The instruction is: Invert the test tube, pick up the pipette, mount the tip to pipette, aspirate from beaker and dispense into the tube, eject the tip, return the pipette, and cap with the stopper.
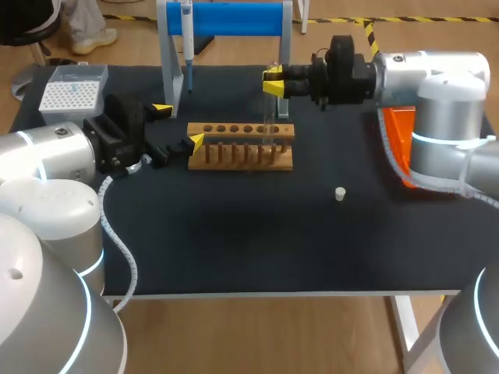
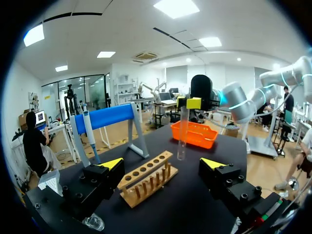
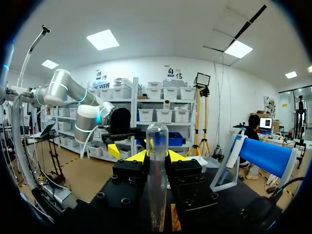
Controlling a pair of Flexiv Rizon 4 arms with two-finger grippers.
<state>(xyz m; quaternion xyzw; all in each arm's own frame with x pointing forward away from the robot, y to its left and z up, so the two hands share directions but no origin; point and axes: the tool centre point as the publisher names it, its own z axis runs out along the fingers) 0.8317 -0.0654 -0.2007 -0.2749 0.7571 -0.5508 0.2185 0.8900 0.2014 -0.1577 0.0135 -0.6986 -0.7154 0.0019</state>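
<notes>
On black worktop: blue pipette stand at back, wooden rack before it. Clamped upside down in right jaws, over rack's right end: test tube. Spread wide, empty, beside rack's left end: left jaws. Apart, off to rack's right: white stopper.

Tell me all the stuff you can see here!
Table: one, black, under everything.
Rack: one, wooden, mid-table.
Tube: one, clear, upside down over the rack's right end.
Stand: one, blue bar on grey legs, at the back.
Pipette: one, white and blue, hanging on the stand.
Tip box: one, grey, back left corner.
Stopper: one, white, front right of the rack.
Tray: one, orange, right edge, partly behind the arm.
Beaker: one, clear, under the left gripper, mostly hidden.
Left gripper: one, yellow tips, open, left of the rack.
Right gripper: one, yellow tips, shut on the tube.
</notes>
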